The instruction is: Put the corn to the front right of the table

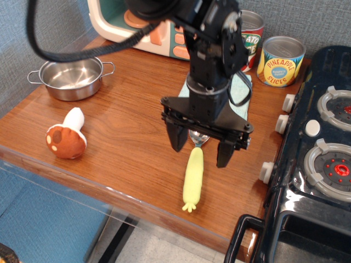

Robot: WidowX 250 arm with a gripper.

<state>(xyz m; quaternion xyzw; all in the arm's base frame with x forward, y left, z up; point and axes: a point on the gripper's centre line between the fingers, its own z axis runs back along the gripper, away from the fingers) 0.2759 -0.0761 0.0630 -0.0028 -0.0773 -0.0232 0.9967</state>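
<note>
The pale yellow-green corn [193, 178] lies flat on the reddish-brown wooden table [126, 148], near its front edge toward the right, stem end pointing at the edge. My gripper [201, 147] hangs just above the cob's far end. Its two black fingers [177, 138] are spread wide, one on each side, and touch nothing. The corn lies free between and in front of them.
A brown-and-white toy mushroom [66, 138] lies at front left, a steel pot [72, 76] at back left. A teal cloth [239, 94], two cans [281, 60] and a toy oven [143, 30] are behind the arm. A black toy stove [318, 164] borders the right.
</note>
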